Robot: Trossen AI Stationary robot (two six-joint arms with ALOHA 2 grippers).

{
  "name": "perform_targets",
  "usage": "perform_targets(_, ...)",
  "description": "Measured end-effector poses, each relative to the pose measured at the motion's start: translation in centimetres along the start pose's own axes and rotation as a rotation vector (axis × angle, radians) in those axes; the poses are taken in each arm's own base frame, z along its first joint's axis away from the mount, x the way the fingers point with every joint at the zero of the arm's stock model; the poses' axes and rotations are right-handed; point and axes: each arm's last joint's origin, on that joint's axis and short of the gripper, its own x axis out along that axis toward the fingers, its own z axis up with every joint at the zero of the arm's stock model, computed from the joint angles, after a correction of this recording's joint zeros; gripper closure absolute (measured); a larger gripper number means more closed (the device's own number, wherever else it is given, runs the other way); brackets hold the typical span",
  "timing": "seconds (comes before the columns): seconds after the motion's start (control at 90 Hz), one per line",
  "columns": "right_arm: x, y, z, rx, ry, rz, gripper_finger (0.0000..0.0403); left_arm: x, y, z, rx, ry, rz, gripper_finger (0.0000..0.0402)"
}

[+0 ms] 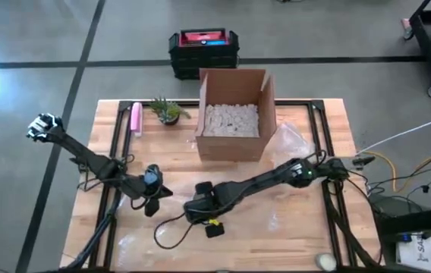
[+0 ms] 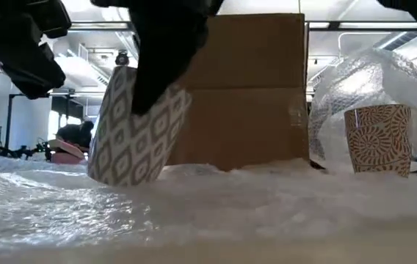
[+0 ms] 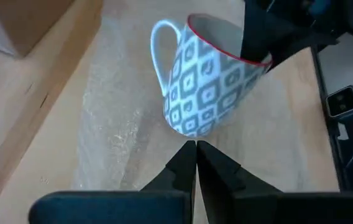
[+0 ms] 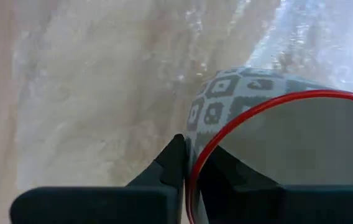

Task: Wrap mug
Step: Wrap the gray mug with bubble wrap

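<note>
A grey-and-white diamond-patterned mug [image 3: 210,78] with a red rim and a white handle stands tilted on a sheet of bubble wrap [image 2: 216,205] at the table's near middle. My right gripper [image 4: 192,165] is shut on its rim, reaching in from the table's right [image 1: 200,203]. My left gripper [image 3: 196,152] is shut and hovers just left of the mug [image 1: 153,199], its tips close to the mug's lower wall; I cannot tell whether they touch it. My right gripper pinches the mug's red rim [image 4: 196,155], one finger inside the mug and one outside on the patterned wall. The fingers come from above, slanting down. The mug leans over, its base edge [image 2: 113,176] on the bubble wrap.
An open cardboard box [image 1: 232,114] of white packing pieces stands at the far middle. A brown patterned cup [image 2: 377,139] sits in loose bubble wrap to the box's right. A small plant [image 1: 168,111] and a pink object [image 1: 135,119] lie at the far left.
</note>
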Motion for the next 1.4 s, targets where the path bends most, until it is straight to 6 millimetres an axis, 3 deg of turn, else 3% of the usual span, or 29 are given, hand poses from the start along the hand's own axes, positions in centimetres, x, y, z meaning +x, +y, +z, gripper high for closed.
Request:
perform_targets(0.167, -0.2, 0.0, 0.1, 0.0, -0.007, 0.0, 0.0307, 0.3, -0.1, -0.2, 0.01, 0.015, 0.001, 0.0402)
perform_targets(0.411, -5.0, -0.2, -0.2, 0.052, -0.039, 0.021, 0.022, 0.5, -0.2, -0.2, 0.021, 0.02, 0.004, 0.0402)
perform_targets(0.567, -9.0, -0.5, -2.0, 0.142, 0.061, 0.012, 0.0193, 0.4, -0.2, -0.2, 0.02, 0.019, 0.001, 0.0402)
perform_targets(0.656, -9.9, -0.6, -3.1, 0.188, 0.158, -0.009, 0.0185, 0.4, -0.2, -0.2, 0.024, 0.026, -0.007, 0.0402)
perform_targets(0.767, -9.4, -0.4, -4.1, 0.199, 0.251, -0.026, 0.0181, 0.5, -0.3, -0.2, 0.035, 0.03, -0.023, 0.0402)
perform_targets(0.9, -7.3, -0.2, -5.3, 0.19, 0.348, -0.039, 0.0188, 0.5, -0.3, -0.2, 0.034, 0.027, -0.026, 0.0402)
perform_targets(1.089, -4.3, -0.1, -8.6, 0.199, 0.499, -0.073, 0.0209, 0.5, -0.3, -0.2, 0.035, 0.029, -0.025, 0.0402)
perform_targets(1.4, -4.6, -0.4, -15.0, 0.37, 0.327, -0.101, 0.0232, 0.5, -0.3, -0.2, 0.057, 0.025, -0.027, 0.0402)
